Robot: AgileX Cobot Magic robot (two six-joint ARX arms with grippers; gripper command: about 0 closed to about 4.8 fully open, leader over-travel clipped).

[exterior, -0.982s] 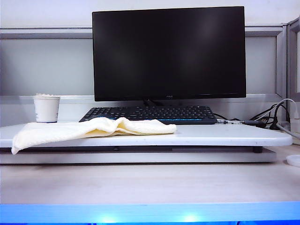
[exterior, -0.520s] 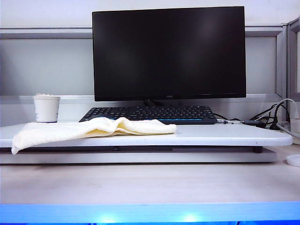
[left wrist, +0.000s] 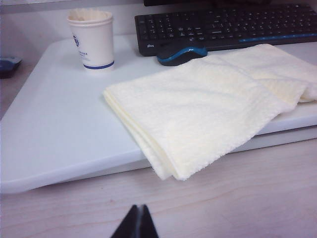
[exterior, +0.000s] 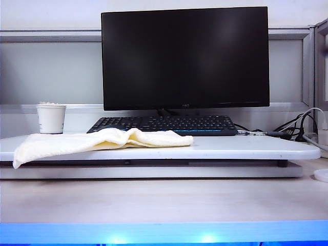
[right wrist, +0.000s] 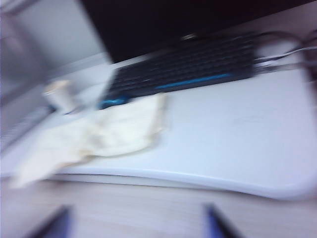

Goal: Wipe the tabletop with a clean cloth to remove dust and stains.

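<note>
Tabletop (exterior: 246, 147), one white board, carries one monitor (exterior: 184, 56), one black keyboard (exterior: 161, 124), one cloth (exterior: 102, 141), one paper cup (exterior: 51, 119) and one mouse (left wrist: 181, 52). The cloth lies rumpled on the board's left half, one end drooping over the front edge, touched by neither gripper. The left gripper (left wrist: 136, 223) hangs over the wooden desk (exterior: 164, 200) with fingertips pressed together, empty. The right gripper (right wrist: 136, 223), blurred, has its fingers (right wrist: 218, 223) spread wide, holding nothing.
</note>
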